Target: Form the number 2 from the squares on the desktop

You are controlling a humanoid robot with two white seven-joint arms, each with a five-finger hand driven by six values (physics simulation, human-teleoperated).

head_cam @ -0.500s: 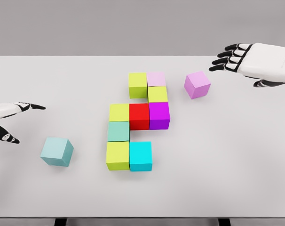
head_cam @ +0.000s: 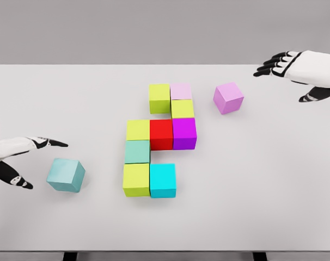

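Left hand (head_cam: 15, 157) low at left edge, fingers spread, empty, just beside pale teal cube (head_cam: 66, 175), not touching. Right hand (head_cam: 298, 69) up at far right, fingers loosely open, empty, near lilac cube (head_cam: 228, 98) but apart. Mid tabletop (head_cam: 263, 190): nine cubes joined. Top row lime (head_cam: 159, 98), pale pink (head_cam: 181, 91); lime below pink; then lime, red (head_cam: 161, 134), magenta (head_cam: 184, 133); teal-green (head_cam: 137, 151); bottom lime, cyan (head_cam: 163, 180).
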